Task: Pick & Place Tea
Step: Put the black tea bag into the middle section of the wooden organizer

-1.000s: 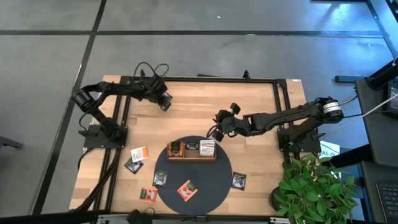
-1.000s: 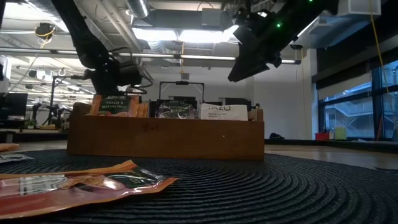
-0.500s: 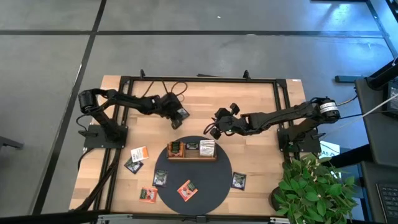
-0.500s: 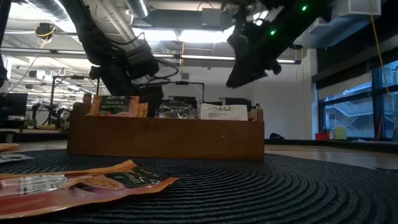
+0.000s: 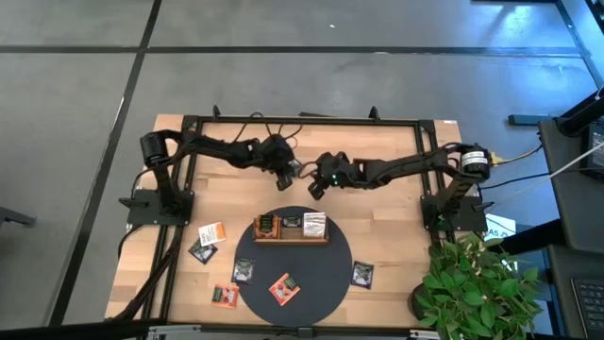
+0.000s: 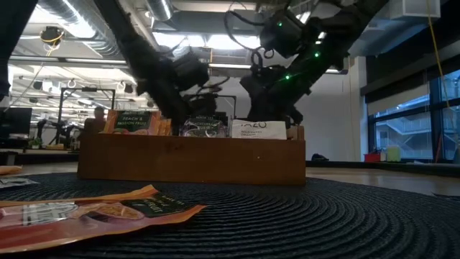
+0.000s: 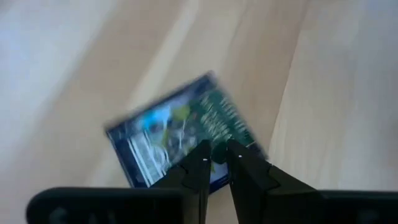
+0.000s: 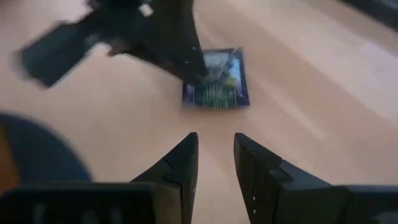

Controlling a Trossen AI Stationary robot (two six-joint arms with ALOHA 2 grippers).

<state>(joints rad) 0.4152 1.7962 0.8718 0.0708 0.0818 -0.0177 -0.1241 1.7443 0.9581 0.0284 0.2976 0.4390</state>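
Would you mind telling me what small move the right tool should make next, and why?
Probably ease the right tool forward until its open fingers straddle the free edge of the blue tea sachet. The left tool is pinching that sachet, and the right tool points at it with nothing between its fingers, which suggests a handover.

Wooden tray [image 5: 292, 238] on round mat [image 5: 316, 274]

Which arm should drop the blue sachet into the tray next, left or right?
Right. The left gripper is shut on the blue sachet behind the tray. The right gripper faces it with a gap between its fingers, holding nothing.
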